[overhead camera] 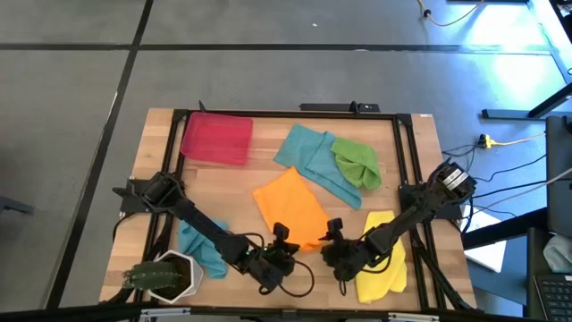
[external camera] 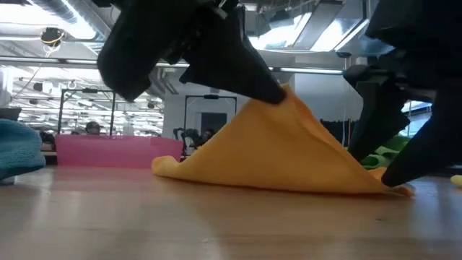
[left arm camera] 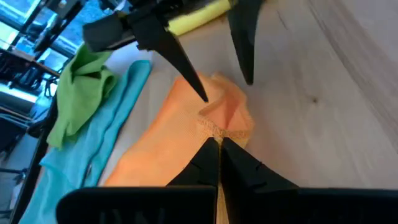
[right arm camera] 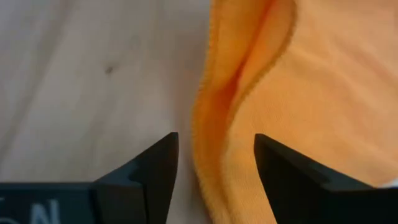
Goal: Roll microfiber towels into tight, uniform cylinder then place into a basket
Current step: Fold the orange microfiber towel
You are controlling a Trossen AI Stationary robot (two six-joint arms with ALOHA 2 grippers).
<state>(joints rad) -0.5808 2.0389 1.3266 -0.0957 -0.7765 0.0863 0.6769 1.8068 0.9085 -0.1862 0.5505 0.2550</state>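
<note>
High view: both arms reach in at the table's (overhead camera: 268,183) near edge, meeting at the orange towel (overhead camera: 290,207).
Orange towel: mid-table, its near edge lifted into a peak.
Left gripper (left arm camera: 219,148): fingers pinched together on that lifted edge.
Right gripper (right arm camera: 216,155): fingers spread, the towel's folded hem between them, gripping nothing.
Basket (overhead camera: 217,139): red, far left corner, well apart from the towel.
Other towels: teal (overhead camera: 313,161) and green (overhead camera: 356,161) overlapping at the far right; yellow (overhead camera: 380,259) under the right arm; second teal (overhead camera: 201,246) beside the plant pot (overhead camera: 165,275).
</note>
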